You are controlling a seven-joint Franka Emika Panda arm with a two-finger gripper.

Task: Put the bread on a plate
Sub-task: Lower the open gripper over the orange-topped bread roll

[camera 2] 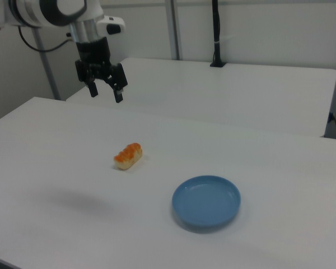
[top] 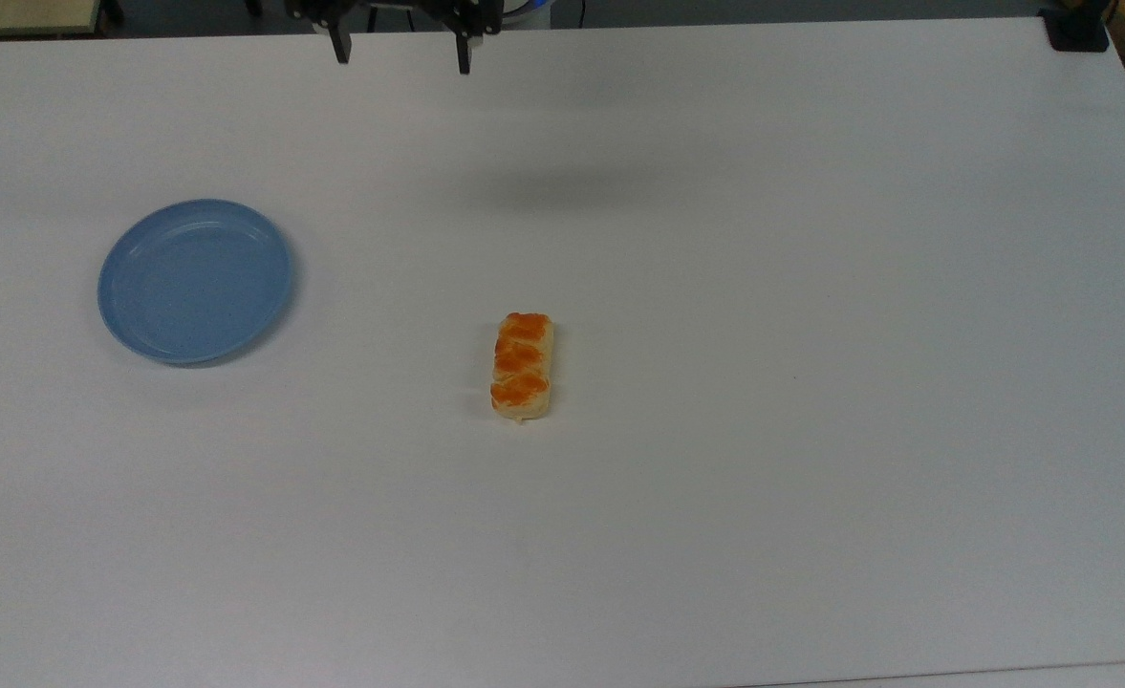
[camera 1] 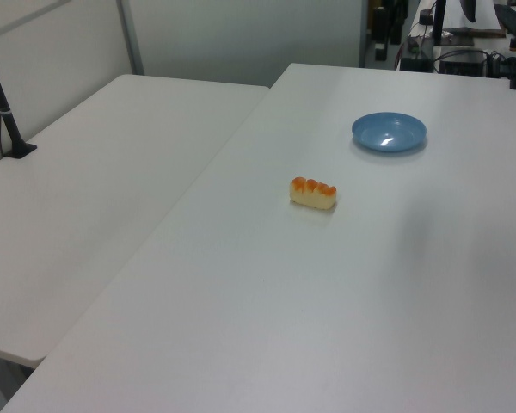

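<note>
The bread lies flat near the middle of the white table, its orange-brown bumps facing up; it also shows as bread and bread. The light-blue plate sits bare at the top view's left, also seen as plate and plate. My gripper hangs open at the far table edge in the top view. In the right view the gripper hovers high above the table, up and to the left of the bread, holding nothing.
The white table spreads wide around both objects. A second white table adjoins it on the left view's left, with a black pole clamped to it. Equipment clutters the back.
</note>
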